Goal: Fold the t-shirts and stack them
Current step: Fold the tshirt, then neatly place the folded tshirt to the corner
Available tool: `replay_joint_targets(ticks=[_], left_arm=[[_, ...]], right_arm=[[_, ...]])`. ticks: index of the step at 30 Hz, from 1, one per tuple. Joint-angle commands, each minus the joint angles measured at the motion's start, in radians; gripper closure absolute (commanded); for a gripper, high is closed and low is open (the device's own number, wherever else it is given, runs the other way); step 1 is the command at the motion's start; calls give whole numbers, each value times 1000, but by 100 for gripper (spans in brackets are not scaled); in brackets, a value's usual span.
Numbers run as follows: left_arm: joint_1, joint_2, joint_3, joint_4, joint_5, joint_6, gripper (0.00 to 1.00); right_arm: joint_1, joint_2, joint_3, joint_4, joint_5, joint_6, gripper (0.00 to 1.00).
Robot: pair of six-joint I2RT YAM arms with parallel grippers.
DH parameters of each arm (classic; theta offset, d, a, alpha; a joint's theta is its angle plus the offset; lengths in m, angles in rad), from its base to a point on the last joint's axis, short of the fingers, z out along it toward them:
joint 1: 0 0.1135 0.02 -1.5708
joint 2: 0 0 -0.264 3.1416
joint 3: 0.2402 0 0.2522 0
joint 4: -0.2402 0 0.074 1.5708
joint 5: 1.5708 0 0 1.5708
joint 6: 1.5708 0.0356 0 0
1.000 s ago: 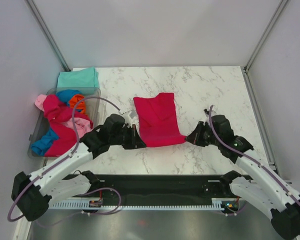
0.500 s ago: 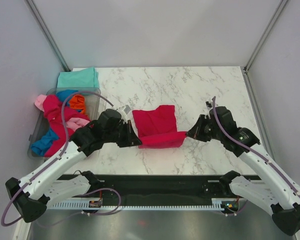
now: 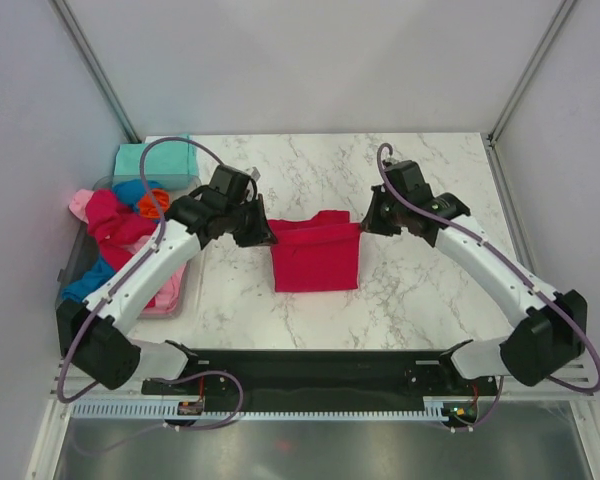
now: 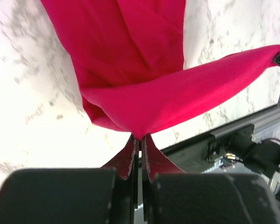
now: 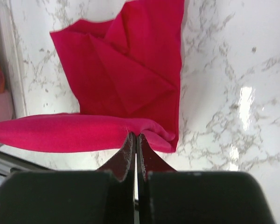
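A crimson-red t-shirt (image 3: 315,257) lies on the marble table, its near hem lifted and stretched over the far part. My left gripper (image 3: 269,237) is shut on the hem's left corner (image 4: 140,131). My right gripper (image 3: 364,225) is shut on its right corner (image 5: 136,130). A folded mint-teal shirt (image 3: 152,157) lies at the table's back left. A clear bin (image 3: 185,200) on the left holds pink (image 3: 81,203), blue (image 3: 133,190), orange (image 3: 152,203) and red shirts.
The enclosure's grey walls and metal posts (image 3: 100,75) stand around the table. A black rail (image 3: 310,365) with the arm bases runs along the near edge. The bin sits close to my left arm.
Both grippers have carried the red shirt's near hem up and away from the near edge, over the shirt towards its far edge, folding it in half.
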Motion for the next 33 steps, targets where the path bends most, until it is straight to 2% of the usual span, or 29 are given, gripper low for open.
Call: replay_joint_targets(ticks=[1, 6, 13, 15, 16, 17, 18, 19, 20, 21, 24, 25, 28, 29, 33], left_arm=[[74, 97, 98, -16, 23, 132, 98], [157, 322, 224, -14, 96, 184, 98], [217, 634, 424, -49, 110, 209, 98], [225, 678, 472, -55, 107, 197, 98], [232, 694, 487, -63, 109, 197, 98], [237, 727, 522, -68, 104, 194, 94], [248, 741, 543, -72, 97, 198, 86], [254, 757, 564, -95, 94, 203, 73], [260, 787, 625, -121, 72, 206, 72], [272, 803, 661, -147, 69, 218, 70], [280, 792, 759, -212, 29, 244, 32], [280, 772, 751, -210, 15, 244, 3], [278, 679, 686, -168, -6, 240, 0], [278, 651, 596, -145, -9, 234, 0], [280, 509, 289, 102, 6, 159, 0]], right_arm=[[-55, 95, 110, 41, 43, -79, 100], [-94, 258, 219, 77, -5, -114, 100], [-143, 593, 420, 84, -63, -160, 100], [-155, 661, 509, 83, -103, -177, 100], [-169, 724, 541, 78, -109, -180, 96], [-177, 753, 573, 74, -135, -183, 91], [-184, 778, 628, 75, -150, -191, 74], [-201, 821, 656, 74, -158, -197, 62], [-212, 838, 679, 72, -185, -203, 54], [-224, 850, 715, 74, -210, -218, 39], [-264, 850, 721, 69, -242, -243, 26], [-281, 805, 701, 72, -235, -245, 24], [-292, 662, 557, 109, -169, -243, 20], [-292, 619, 507, 141, -157, -237, 19], [-290, 319, 97, 306, -185, -166, 16]])
